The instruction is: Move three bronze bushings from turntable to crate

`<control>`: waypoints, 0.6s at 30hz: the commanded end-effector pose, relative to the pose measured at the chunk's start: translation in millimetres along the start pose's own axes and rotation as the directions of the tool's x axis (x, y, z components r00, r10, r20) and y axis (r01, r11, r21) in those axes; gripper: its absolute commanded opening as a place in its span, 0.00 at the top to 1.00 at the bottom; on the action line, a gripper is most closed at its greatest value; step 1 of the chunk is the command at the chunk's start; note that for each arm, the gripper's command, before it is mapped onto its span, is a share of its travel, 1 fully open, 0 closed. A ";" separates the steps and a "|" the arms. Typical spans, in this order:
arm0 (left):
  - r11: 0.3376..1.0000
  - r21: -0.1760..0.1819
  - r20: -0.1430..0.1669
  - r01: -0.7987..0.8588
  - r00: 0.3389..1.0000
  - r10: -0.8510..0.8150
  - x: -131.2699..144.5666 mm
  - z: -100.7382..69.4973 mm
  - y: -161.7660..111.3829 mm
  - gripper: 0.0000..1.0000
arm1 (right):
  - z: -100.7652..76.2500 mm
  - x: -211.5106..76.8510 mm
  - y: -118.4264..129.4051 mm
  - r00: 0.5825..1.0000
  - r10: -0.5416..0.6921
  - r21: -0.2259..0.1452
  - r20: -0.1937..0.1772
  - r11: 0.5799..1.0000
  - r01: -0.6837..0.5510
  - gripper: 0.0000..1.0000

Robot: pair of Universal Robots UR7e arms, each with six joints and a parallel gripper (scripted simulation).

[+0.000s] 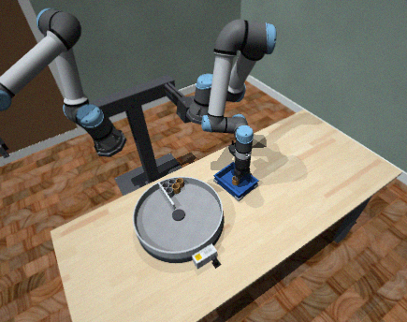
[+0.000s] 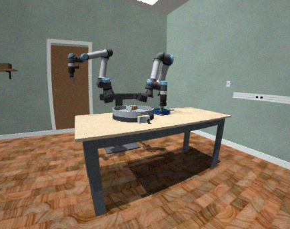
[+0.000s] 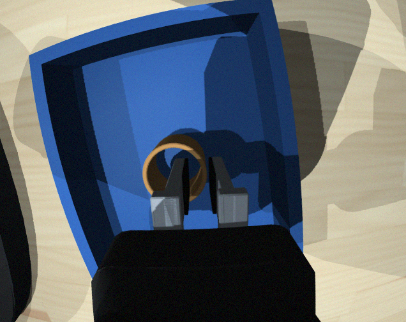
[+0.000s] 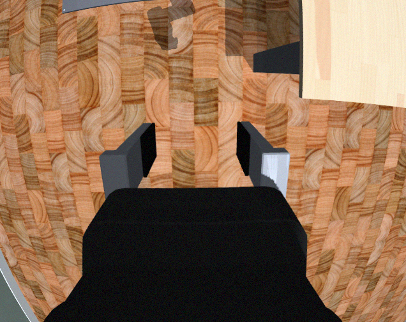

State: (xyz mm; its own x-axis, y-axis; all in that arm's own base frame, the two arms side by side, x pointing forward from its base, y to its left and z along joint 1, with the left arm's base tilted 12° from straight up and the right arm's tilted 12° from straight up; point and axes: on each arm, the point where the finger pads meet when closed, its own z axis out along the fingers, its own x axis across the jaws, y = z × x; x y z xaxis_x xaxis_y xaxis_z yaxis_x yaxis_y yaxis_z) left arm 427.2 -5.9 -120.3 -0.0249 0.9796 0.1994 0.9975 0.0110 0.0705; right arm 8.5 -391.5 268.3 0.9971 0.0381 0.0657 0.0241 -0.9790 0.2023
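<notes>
The blue crate (image 1: 228, 181) (image 3: 45, 114) looks level on the table; its corner guides are too small to judge. One bronze bushing (image 3: 149, 169) (image 1: 235, 181) stands in it. My left gripper (image 3: 198, 174) is a little open inside the crate, one finger inside the bushing's ring and one outside, with a gap at the wall. On the turntable (image 1: 152, 226) (image 2: 132, 114), two bronze bushings show, an upper one (image 1: 180, 182) and a lower one (image 1: 176, 188), beside several grey bushings (image 1: 169, 190). My right gripper (image 4: 196, 138) (image 2: 73, 80) is open and empty, high over the floor.
A pale bar (image 1: 167, 195) reaches from the turntable's rim towards its dark hub (image 1: 178, 214), next to the bushings. A small box with a yellow mark (image 1: 205, 256) sits at the turntable's front edge. The crate stands just right of the turntable in the top view.
</notes>
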 end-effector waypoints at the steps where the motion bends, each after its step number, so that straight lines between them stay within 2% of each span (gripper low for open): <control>1: 1.000 0.002 -0.002 -0.002 1.000 0.002 0.1 -23.7 -2.0 0.62 | 0.0 -0.9 -0.9 1.000 0.001 0.000 0.000 1.000 -0.001 0.00; 5: 1.000 -0.001 0.000 -0.001 1.000 0.001 -0.7 -43.3 -0.1 0.62 | 0.0 -0.9 -0.9 1.000 0.001 0.000 0.000 1.000 -0.001 0.00; 7: 1.000 -0.001 0.000 -0.001 1.000 0.001 -0.7 -43.3 -0.1 0.62 | 0.0 -0.9 -0.9 1.000 0.001 0.000 0.000 1.000 -0.001 0.00; 13: 1.000 -0.003 0.001 -0.001 1.000 0.001 -1.5 -70.8 1.6 0.62 | 0.0 -0.9 -0.9 1.000 0.001 0.000 0.000 1.000 -0.001 0.00; 18: 1.000 -0.003 0.002 -0.001 1.000 0.001 -1.5 -85.2 1.5 0.62 | 0.0 -0.9 -0.9 1.000 0.001 0.000 0.000 1.000 -0.001 0.00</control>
State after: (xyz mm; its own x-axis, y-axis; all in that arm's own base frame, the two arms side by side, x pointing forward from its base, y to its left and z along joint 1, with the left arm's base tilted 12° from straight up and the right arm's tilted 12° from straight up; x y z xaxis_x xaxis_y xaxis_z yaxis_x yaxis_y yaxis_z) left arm 424.4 -18.8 -59.4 -0.0241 0.9803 0.1958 0.9968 0.0087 0.0790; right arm 8.5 -391.5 268.3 0.9971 0.0381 0.0657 0.0241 -0.9790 0.2023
